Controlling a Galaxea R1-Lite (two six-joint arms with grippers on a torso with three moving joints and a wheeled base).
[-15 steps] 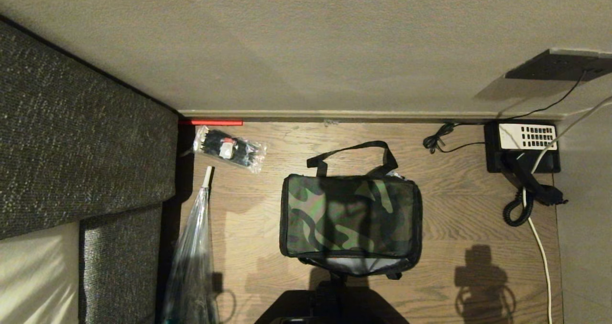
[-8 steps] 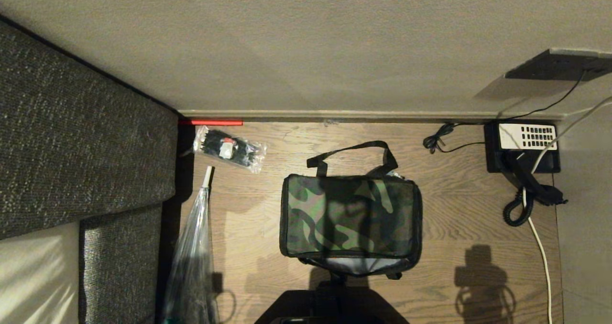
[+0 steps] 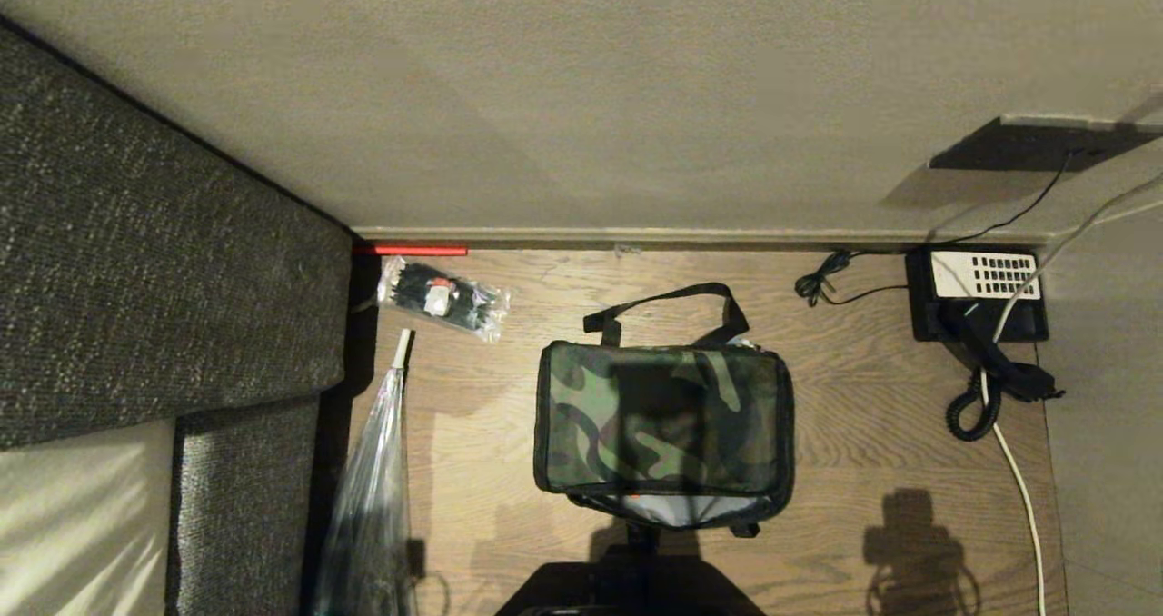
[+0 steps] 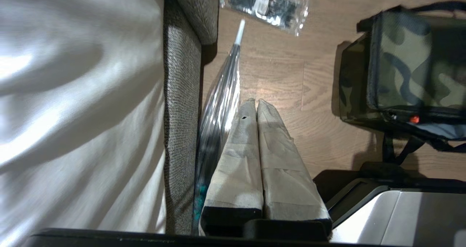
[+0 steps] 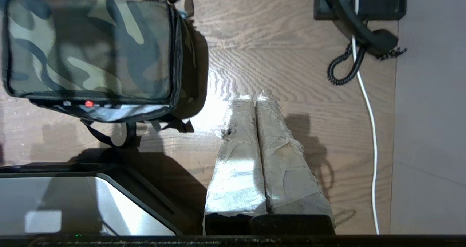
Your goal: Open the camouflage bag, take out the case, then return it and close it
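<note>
The camouflage bag (image 3: 663, 421) lies flat and unzipped on the wooden floor in the head view, black handles toward the wall; it also shows in the left wrist view (image 4: 411, 65) and the right wrist view (image 5: 91, 46). The case is hidden. Neither arm reaches into the head view. My left gripper (image 4: 256, 101) hangs shut above bare floor between the bag and a sofa, nothing between its taped fingers. On the bag's other side my right gripper (image 5: 253, 95) is shut above the floor, also holding nothing.
A grey sofa (image 3: 154, 280) fills the left. Beside it lie a folded clear umbrella (image 3: 372, 498) and a small clear packet (image 3: 442, 300). A black phone with white keys (image 3: 979, 293), its coiled cord and a white cable (image 3: 1022, 498) lie at the right, against the wall.
The whole head view has shifted a little: the bag, packet and phone sit slightly lower and look slightly smaller, so the camera moved. Nothing on the floor moved.
</note>
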